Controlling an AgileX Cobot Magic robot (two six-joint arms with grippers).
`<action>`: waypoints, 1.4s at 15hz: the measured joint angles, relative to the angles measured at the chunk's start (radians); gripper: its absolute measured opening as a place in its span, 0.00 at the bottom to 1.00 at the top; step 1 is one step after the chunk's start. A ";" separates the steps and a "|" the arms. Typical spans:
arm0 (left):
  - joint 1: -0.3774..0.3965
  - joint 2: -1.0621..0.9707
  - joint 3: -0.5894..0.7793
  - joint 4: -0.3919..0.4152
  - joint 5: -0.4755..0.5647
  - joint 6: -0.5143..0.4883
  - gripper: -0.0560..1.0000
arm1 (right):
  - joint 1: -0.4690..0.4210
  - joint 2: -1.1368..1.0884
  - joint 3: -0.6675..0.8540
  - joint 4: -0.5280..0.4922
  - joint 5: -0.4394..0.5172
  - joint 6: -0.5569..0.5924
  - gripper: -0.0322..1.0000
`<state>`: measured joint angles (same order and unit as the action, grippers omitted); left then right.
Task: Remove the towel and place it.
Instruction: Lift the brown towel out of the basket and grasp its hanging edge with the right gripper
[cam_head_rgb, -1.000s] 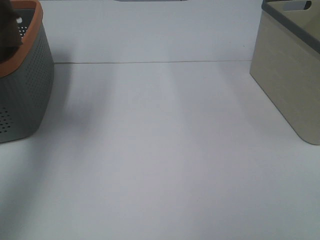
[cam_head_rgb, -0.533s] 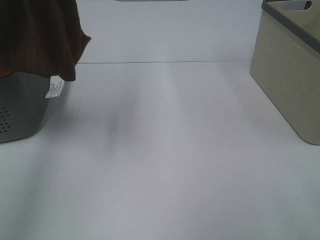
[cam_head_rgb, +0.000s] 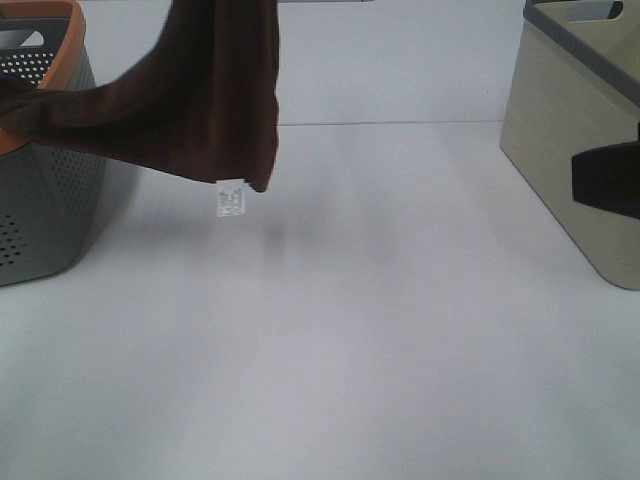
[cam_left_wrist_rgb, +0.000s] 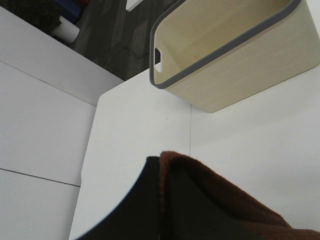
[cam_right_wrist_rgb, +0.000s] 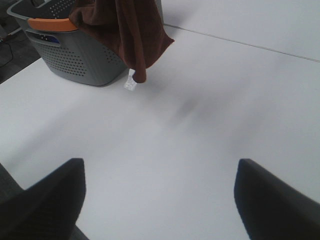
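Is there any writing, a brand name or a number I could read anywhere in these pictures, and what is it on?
White tag on the hanging towel: faint print, too small and blurred to read.
Grey basket: no text visible.
Beige basket: no text visible.
So nothing here can be read.

A lab-like test room is suggested: a bare white tabletop (cam_head_rgb: 350, 330) is set with a perforated grey plastic basket with an orange rim (cam_head_rgb: 50, 200) and a beige plastic bin with a grey rim (cam_head_rgb: 570, 170), over dark grey carpeted flooring (cam_left_wrist_rgb: 115, 30).
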<state>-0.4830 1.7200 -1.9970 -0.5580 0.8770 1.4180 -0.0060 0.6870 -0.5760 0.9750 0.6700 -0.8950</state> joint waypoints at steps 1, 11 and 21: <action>-0.021 0.016 0.000 0.003 -0.004 -0.001 0.05 | 0.000 0.009 0.000 0.000 -0.009 -0.002 0.72; -0.070 0.026 0.000 0.024 0.078 -0.062 0.05 | 0.000 0.109 -0.017 0.178 -0.108 -0.210 0.70; -0.111 0.026 0.000 0.047 0.066 -0.084 0.05 | 0.000 0.229 -0.018 0.525 0.061 -0.523 0.70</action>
<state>-0.5940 1.7460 -1.9970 -0.5110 0.9430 1.3340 -0.0060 0.9160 -0.5940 1.5000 0.7310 -1.4180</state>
